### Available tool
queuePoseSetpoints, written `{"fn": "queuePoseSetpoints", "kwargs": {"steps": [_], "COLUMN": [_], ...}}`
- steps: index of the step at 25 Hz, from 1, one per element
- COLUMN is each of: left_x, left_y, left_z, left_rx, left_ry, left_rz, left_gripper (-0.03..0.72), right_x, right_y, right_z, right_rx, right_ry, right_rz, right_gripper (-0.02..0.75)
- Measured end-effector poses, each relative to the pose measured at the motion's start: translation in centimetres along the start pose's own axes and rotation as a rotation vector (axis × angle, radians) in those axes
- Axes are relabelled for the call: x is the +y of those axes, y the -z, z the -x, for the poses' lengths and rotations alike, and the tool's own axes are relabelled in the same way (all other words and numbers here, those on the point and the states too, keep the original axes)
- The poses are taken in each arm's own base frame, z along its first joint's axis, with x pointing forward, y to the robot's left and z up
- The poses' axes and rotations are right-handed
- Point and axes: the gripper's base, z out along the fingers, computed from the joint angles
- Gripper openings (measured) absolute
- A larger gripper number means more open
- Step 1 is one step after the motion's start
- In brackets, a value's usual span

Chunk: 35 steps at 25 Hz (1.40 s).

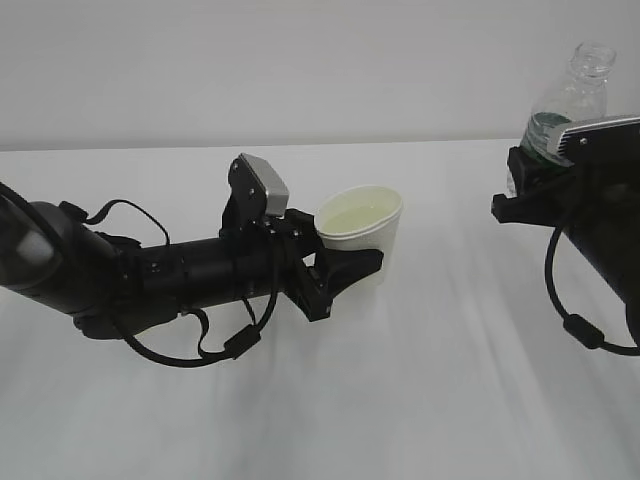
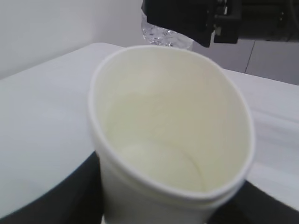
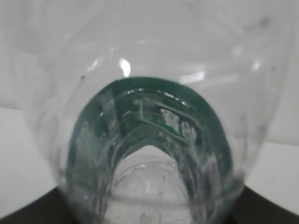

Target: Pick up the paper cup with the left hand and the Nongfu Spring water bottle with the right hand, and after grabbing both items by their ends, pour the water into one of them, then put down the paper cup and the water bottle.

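You have the cup point(image 1: 362, 232), white with a rolled rim and a pale cream inside, held above the table in your left gripper. Your bottle point(image 1: 565, 108) sits well to the cup's right and higher, clear, ribbed and capless with a dark green label band. It leans a little, mouth up, and you can make out white lettering through its wall.

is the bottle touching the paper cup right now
Apart. The exterior view shows the paper cup in the left end effector at centre and the bottle at the far right, with bare white table between them.
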Motion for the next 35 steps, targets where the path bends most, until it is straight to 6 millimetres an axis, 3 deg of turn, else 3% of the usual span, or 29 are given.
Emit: {"fn": "queuePoseSetpoints", "kwargs": {"steps": [15, 35], "left_x": [1.2, 6.1], "left_y": [0.1, 3.4], "left_z": [0.4, 0.8], "left_rx": [-0.047, -0.092], "left_ry": [-0.007, 0.017], "left_rz": [0.121, 0.295], "left_gripper": [0.408, 0.407], "right_x": [0.0, 0.1], "right_y": [0.1, 0.1], "right_z": [-1.1, -1.4], "right_rx": [0.126, 0.149], "right_ry": [-0.012, -0.017], "right_rz": [0.002, 0.006], "right_gripper": [0.364, 0.362]}}
